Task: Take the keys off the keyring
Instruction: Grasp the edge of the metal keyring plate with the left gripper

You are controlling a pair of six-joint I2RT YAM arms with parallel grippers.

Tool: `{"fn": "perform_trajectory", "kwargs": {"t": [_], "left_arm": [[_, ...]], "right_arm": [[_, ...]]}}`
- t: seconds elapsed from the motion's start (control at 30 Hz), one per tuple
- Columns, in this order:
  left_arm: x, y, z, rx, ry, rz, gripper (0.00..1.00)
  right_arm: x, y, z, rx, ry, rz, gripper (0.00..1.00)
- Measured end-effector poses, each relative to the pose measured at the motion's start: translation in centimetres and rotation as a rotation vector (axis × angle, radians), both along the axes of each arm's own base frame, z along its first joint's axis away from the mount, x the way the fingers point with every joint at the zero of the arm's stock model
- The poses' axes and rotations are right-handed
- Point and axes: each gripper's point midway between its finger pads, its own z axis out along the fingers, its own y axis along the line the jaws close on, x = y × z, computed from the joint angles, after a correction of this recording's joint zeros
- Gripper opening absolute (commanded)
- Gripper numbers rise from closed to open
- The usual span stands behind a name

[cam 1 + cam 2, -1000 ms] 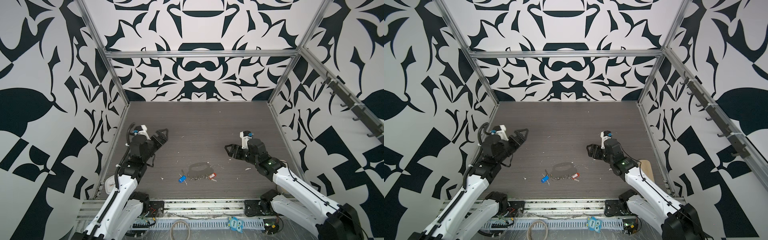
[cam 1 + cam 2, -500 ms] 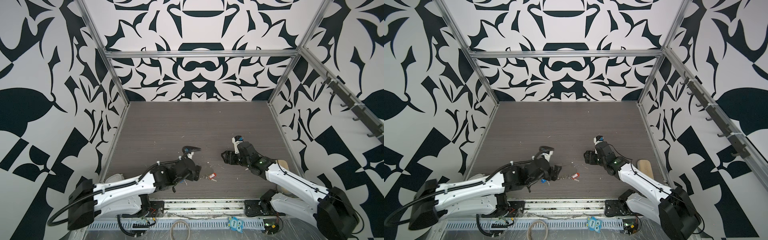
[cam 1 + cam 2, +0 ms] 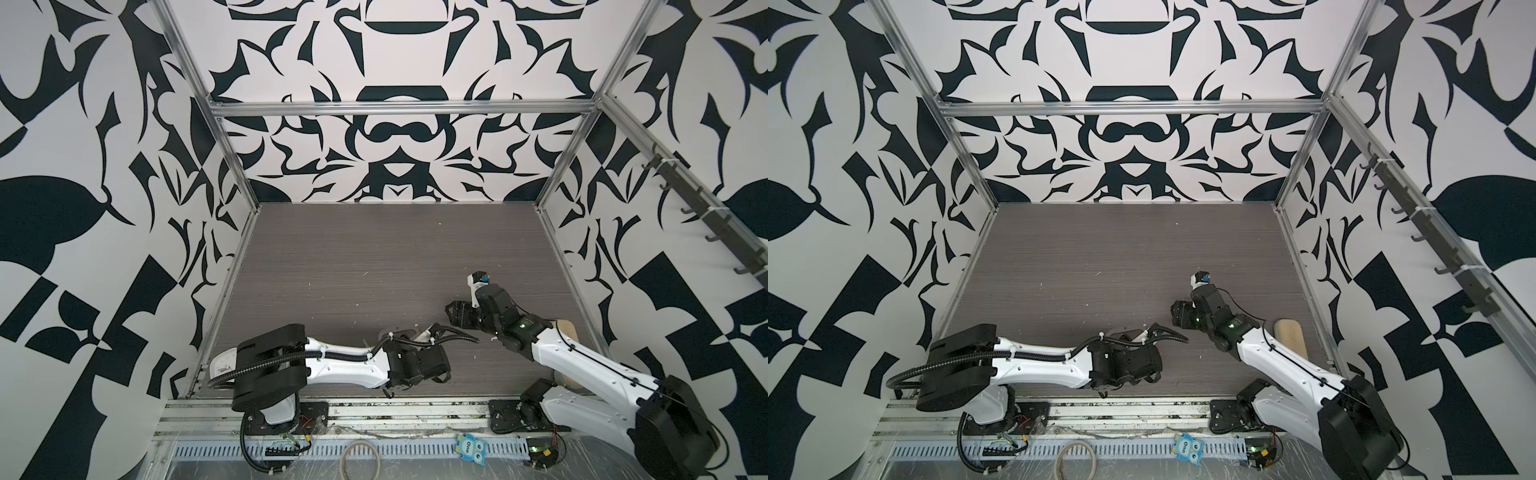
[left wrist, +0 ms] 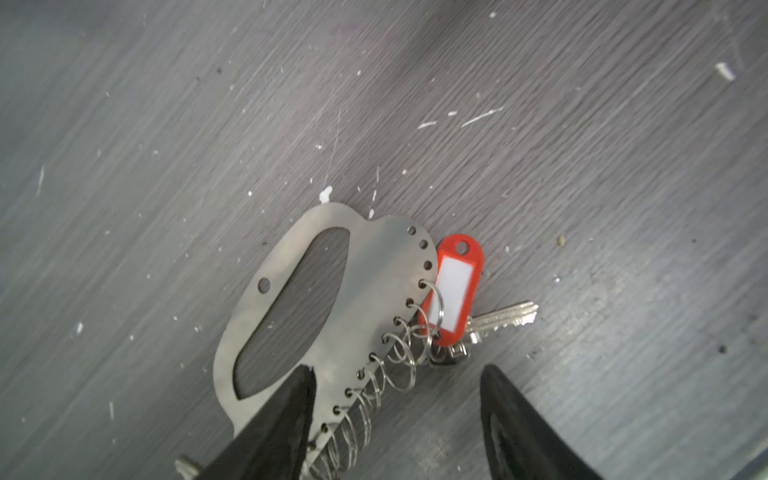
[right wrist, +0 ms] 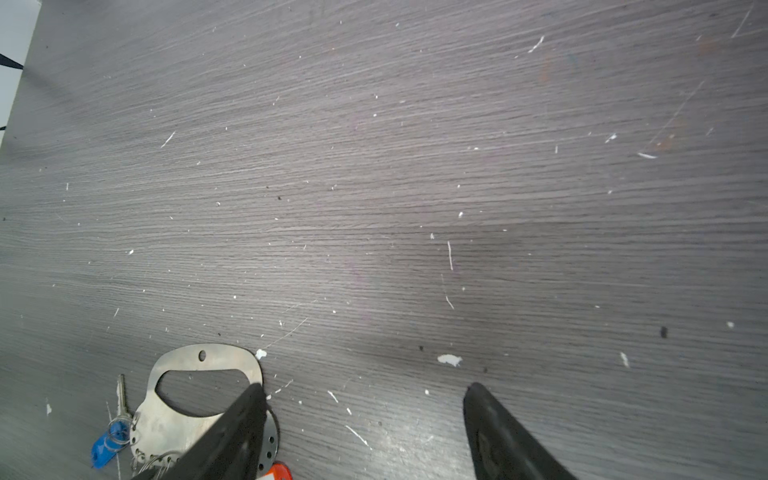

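With left gripper point(image 4: 395, 370) part-open astride the keyring point(image 4: 365, 291) lying flat near the bench's point(image 4: 166, 124) 6 o'clock edge, and right gripper point(image 5: 365, 386) wide and empty at 1 o'clock from it, risks clamping plate and rings together and dragging everything, keys point(image 4: 505, 318) still attached.

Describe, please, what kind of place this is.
Probably a robot test cell in a lab: black-and-white patterned walls on an aluminium frame enclose a scratched tabletop, with a left arm and right arm mounted at its front edge.
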Motion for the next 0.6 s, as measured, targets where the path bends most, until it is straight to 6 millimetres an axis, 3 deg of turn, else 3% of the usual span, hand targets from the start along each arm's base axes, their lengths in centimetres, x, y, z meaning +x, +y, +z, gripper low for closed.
{"fn": "perform_trajectory", "kwargs": {"t": [0.23, 0.47, 0.6], "left_arm": [[-0.4, -1.1, -0.2, -0.056, 0.064, -0.038, 0.65], [0.6, 0.1, -1.2, -0.045, 0.09, -0.005, 0.57], [1.3, 1.1, -1.5, -0.042, 0.096, 0.029, 0.62]], "right_arm": [[0.0, -0.2, 0.2, -0.003, -0.011, -0.008, 0.77], [0.0, -0.2, 0.2, -0.003, -0.011, -0.008, 0.77], [0.0, -0.2, 0.2, -0.003, -0.011, -0.008, 0.77]]}}
